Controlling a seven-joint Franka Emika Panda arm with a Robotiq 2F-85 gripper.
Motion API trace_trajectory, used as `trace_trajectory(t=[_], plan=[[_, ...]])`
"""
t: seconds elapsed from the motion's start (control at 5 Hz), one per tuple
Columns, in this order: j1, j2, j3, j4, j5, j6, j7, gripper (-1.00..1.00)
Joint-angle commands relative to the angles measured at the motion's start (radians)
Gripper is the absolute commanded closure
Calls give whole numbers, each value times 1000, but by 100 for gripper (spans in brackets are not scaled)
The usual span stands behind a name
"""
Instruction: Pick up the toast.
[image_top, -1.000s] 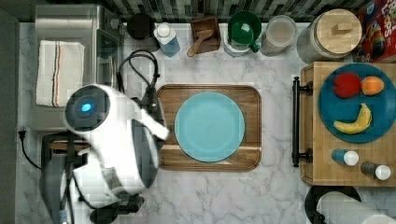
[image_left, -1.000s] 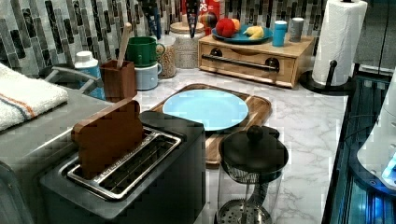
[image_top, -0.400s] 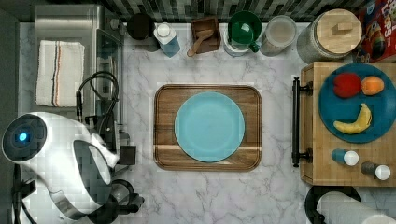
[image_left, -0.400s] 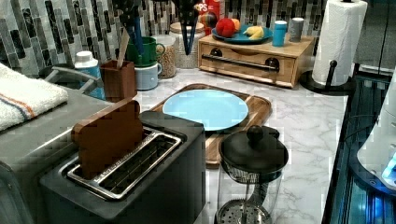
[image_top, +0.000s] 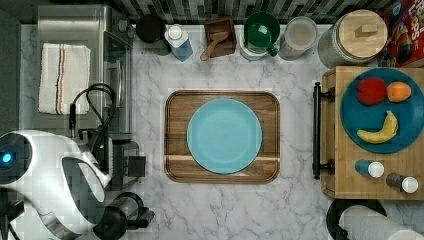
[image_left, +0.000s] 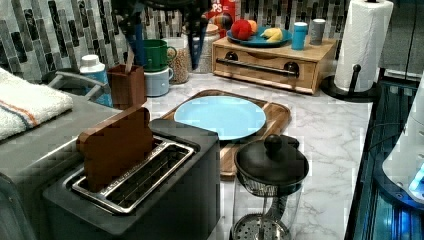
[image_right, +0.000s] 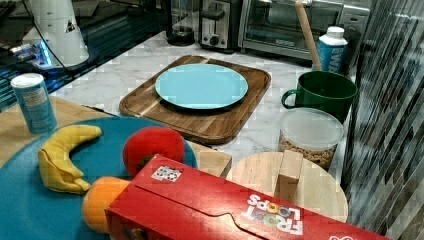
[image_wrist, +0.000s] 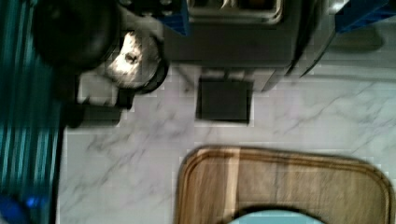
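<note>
The toast (image_left: 117, 147) is a flat brown slice standing upright in the far slot of the black toaster (image_left: 165, 200) in the left view. My gripper (image_left: 165, 30) hangs open at the left view's top, beyond the toaster and higher than the toast, its dark fingers (image_left: 134, 30) wide apart with nothing between them. In the wrist view the gripper (image_wrist: 268, 16) frames the toaster (image_wrist: 233, 32) between blue pads (image_wrist: 180, 18), and the toaster's lever (image_wrist: 223, 100) juts toward the tray. From above, my white arm (image_top: 50, 175) covers the toaster.
A glass coffee press (image_left: 270, 170) stands right beside the toaster. A blue plate (image_top: 224, 135) lies on a wooden tray (image_top: 175, 105) mid-counter. A toaster oven (image_top: 107, 60) carrying a towel sits behind the toaster. A brown utensil box (image_left: 125, 85) and mugs (image_left: 155, 54) line the wall.
My arm swung from the tray's left edge to the top view's lower left, over the toaster. In the left view the gripper came nearer. The toast has not moved.
</note>
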Motion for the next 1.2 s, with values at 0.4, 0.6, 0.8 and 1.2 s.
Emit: trace_trajectory(t=[0.4, 0.6, 0.8, 1.2], plan=[[64, 83, 98, 129, 35, 118, 249, -100], [86, 118, 111, 130, 26, 177, 303, -100], [100, 145, 128, 123, 8, 207, 333, -100], [85, 156, 135, 91, 121, 297, 325, 100]])
